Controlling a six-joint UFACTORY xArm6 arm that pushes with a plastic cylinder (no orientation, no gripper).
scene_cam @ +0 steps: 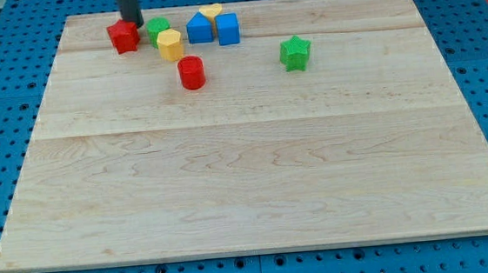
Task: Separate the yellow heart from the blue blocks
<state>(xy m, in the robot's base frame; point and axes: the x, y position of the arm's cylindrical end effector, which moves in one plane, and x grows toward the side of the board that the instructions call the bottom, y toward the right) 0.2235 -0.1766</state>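
The yellow heart [211,12] lies at the view's top, touching the back of two blue blocks: a blue block with a sloped top [200,27] and a blue cube [228,29], side by side. My tip [133,23] stands at the view's top left, just behind and right of a red star-like block [123,36], well left of the heart.
A green block [158,27] sits between the red block and the blue ones, with a yellow hexagon block [170,45] in front of it. A red cylinder [191,73] lies below. A green star [294,53] sits to the right. The wooden board [255,170] carries them all.
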